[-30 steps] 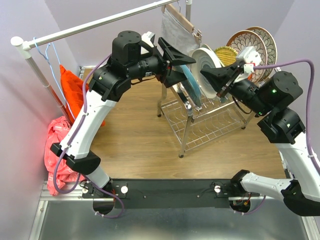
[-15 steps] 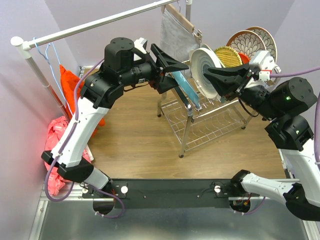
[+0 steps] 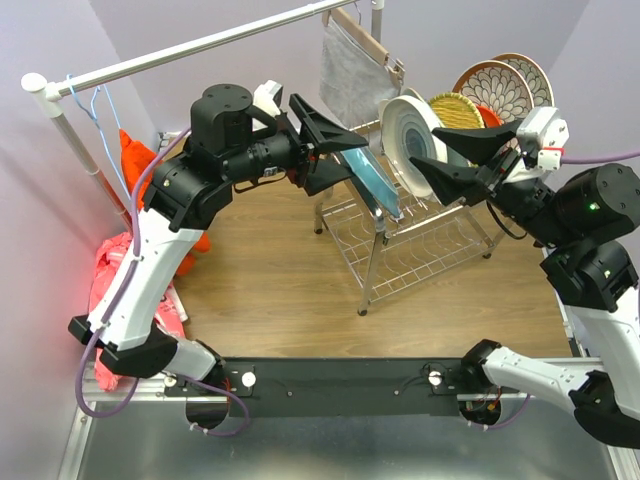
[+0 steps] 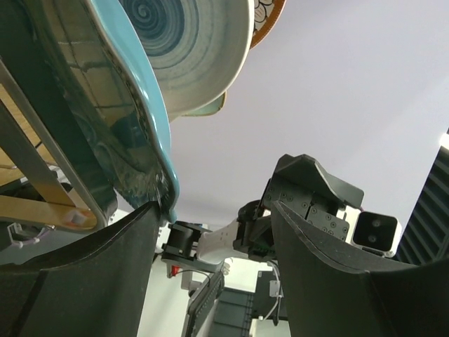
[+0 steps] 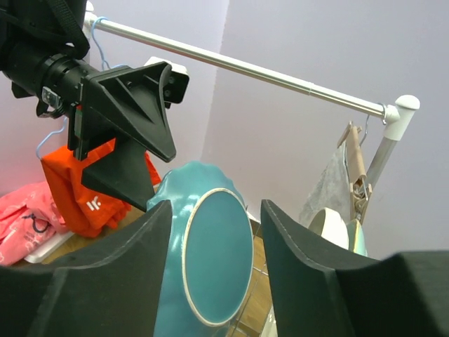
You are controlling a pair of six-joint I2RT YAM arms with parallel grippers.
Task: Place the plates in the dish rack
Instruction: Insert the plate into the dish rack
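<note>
The teal scalloped plate (image 3: 372, 183) (image 5: 217, 270) (image 4: 105, 105) stands on edge, leaning, at the left end of the shiny wire dish rack (image 3: 425, 250). My left gripper (image 3: 352, 155) (image 4: 214, 210) is open at the plate's upper rim, which lies against one fingertip (image 4: 151, 210). Behind it the white-grey swirl plate (image 3: 408, 138) (image 4: 186, 49) stands upright in the rack. My right gripper (image 3: 428, 150) (image 5: 214, 210) is open just right of the swirl plate and holds nothing. Further back stand a yellow woven plate (image 3: 455, 110) and two brown-rimmed floral plates (image 3: 497, 85).
A white clothes rail (image 3: 190, 48) (image 5: 280, 77) runs across the back, with a grey cloth on a wooden hanger (image 3: 352, 65). Orange and pink fabric (image 3: 135, 180) lies at the left by the rail's post. A wooden tabletop (image 3: 270, 270) spreads in front of the rack.
My right gripper has opened and drawn back to the right. The left arm has shifted slightly left, its jaws still open at the teal plate.
</note>
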